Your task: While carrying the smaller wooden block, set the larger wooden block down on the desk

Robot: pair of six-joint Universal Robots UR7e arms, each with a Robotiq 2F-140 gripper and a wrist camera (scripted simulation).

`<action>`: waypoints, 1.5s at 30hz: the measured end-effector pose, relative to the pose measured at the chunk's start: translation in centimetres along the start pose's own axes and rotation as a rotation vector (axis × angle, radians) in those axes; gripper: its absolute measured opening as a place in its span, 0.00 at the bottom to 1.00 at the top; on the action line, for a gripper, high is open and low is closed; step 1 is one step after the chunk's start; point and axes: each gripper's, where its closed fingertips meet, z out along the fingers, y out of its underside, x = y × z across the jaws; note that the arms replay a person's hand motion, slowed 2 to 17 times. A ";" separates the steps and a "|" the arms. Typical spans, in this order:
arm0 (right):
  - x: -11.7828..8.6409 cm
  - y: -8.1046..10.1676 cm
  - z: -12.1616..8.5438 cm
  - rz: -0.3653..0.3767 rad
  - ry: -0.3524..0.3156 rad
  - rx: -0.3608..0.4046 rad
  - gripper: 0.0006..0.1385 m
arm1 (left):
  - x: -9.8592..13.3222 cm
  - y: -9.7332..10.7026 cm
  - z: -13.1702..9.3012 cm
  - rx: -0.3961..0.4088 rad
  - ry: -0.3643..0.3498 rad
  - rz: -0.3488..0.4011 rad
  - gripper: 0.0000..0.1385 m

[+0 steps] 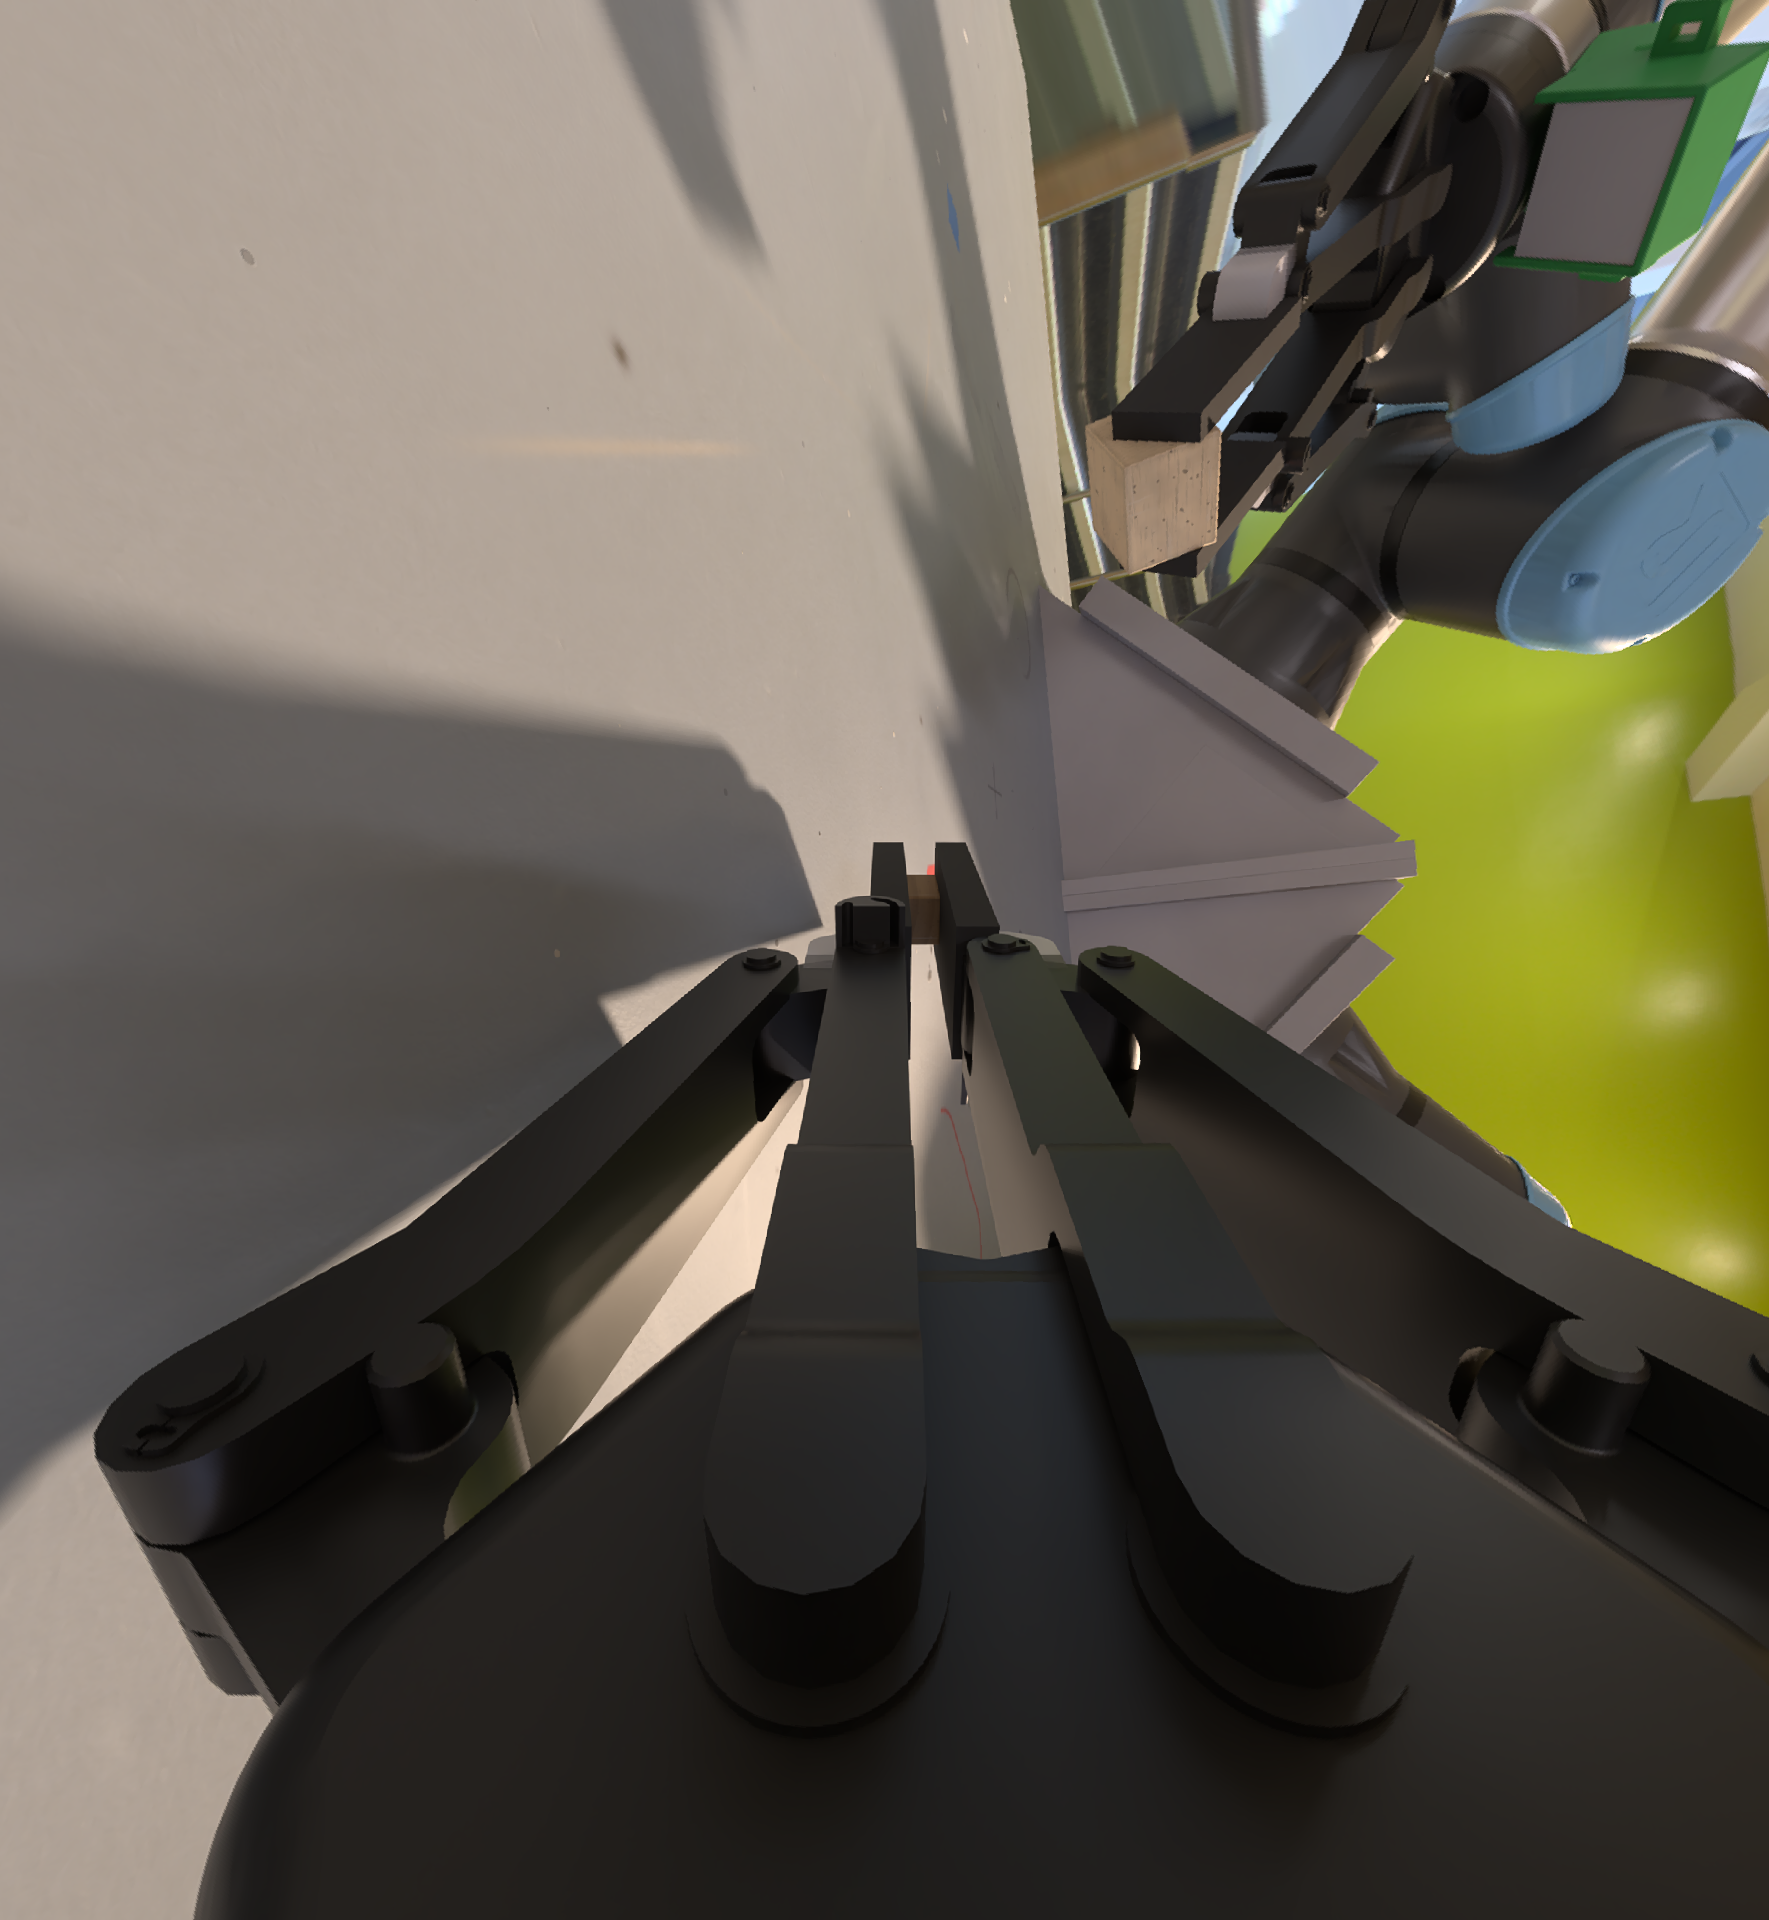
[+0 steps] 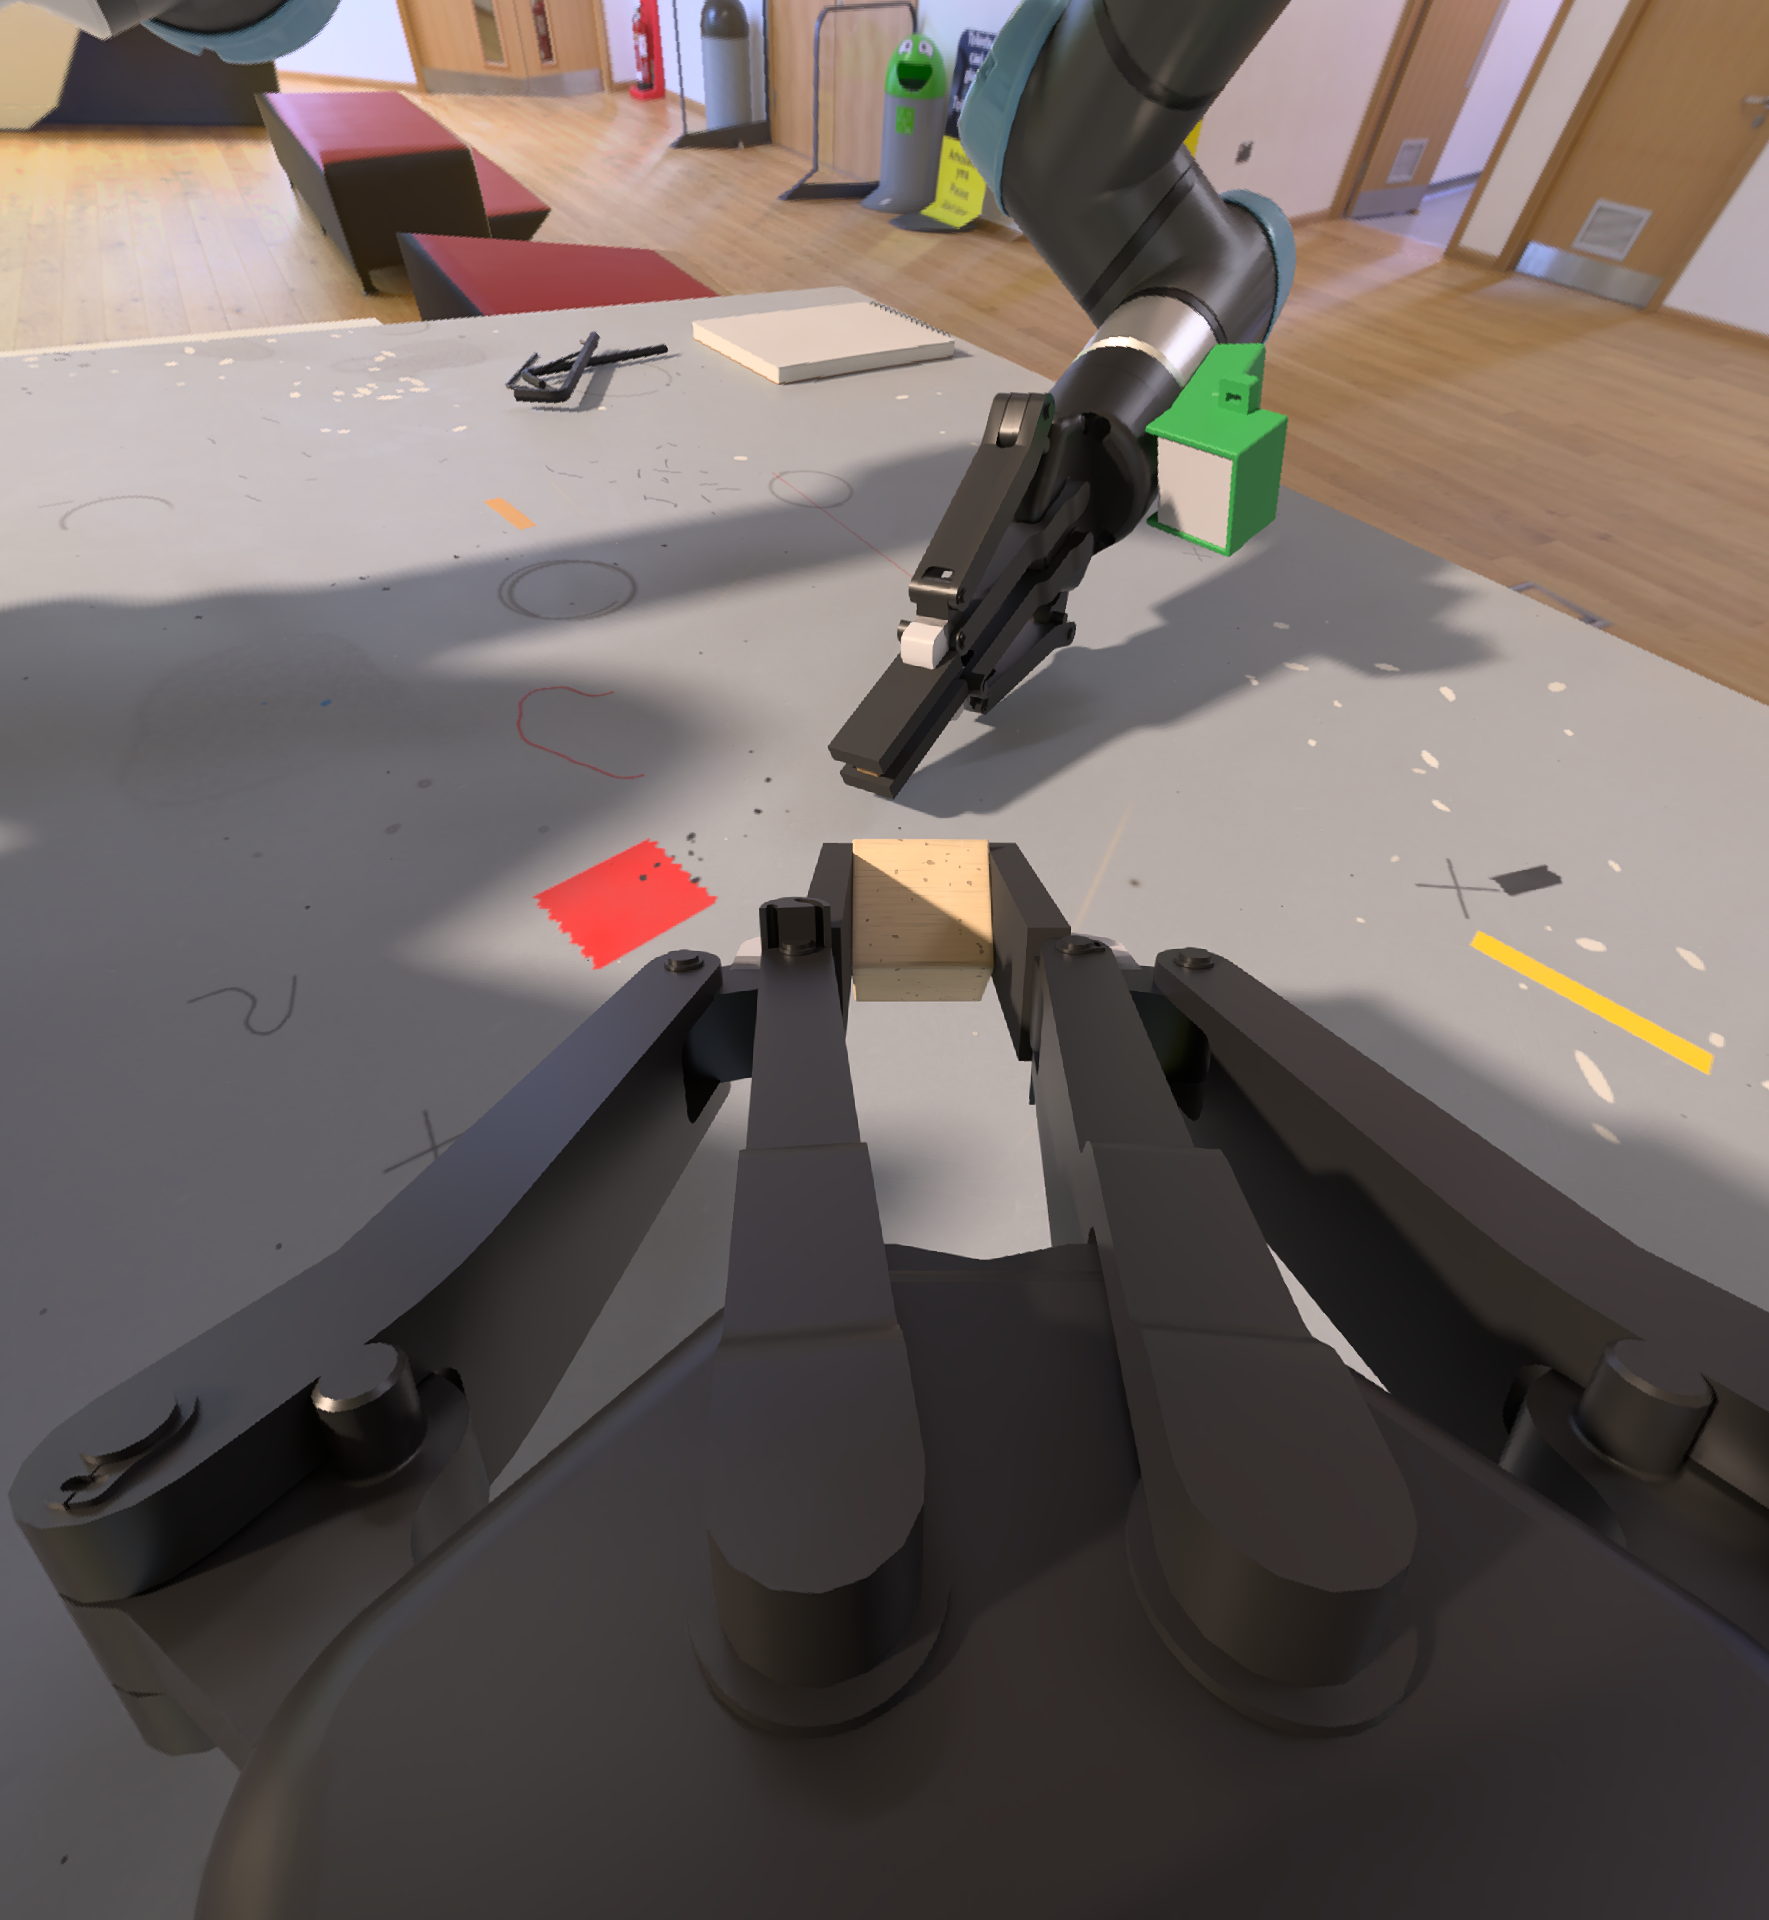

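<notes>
My left gripper (image 1: 924,883) is shut on the smaller wooden block (image 1: 924,910), a thin brown piece pinched between the fingertips, low over the grey desk (image 1: 392,468). In the right wrist view that gripper (image 2: 875,774) points down at the desk with a sliver of the small block (image 2: 867,772) at its tips. My right gripper (image 2: 921,883) is shut on the larger wooden block (image 2: 921,914), a pale cube held above the desk (image 2: 288,1091). It also shows in the left wrist view, where the other gripper (image 1: 1176,488) holds the cube (image 1: 1155,497) in the air.
A red tape patch (image 2: 622,902) lies on the desk just left of my right fingertips. A yellow strip (image 2: 1592,1002) lies to the right. Black hex keys (image 2: 579,369) and a white board (image 2: 823,338) sit at the far edge. Red benches (image 2: 412,166) stand beyond.
</notes>
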 end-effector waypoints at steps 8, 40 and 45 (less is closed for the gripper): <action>-0.1 0.2 0.3 -0.005 -0.008 -0.010 0.24 | 0.0 0.0 0.0 0.000 0.001 0.001 0.06; -0.6 0.2 0.6 -0.011 -0.030 -0.019 0.24 | 0.1 0.1 0.0 -0.004 0.004 0.006 0.06; -0.6 0.3 0.6 -0.010 -0.031 -0.020 0.24 | 0.1 0.1 0.0 -0.004 0.004 0.007 0.06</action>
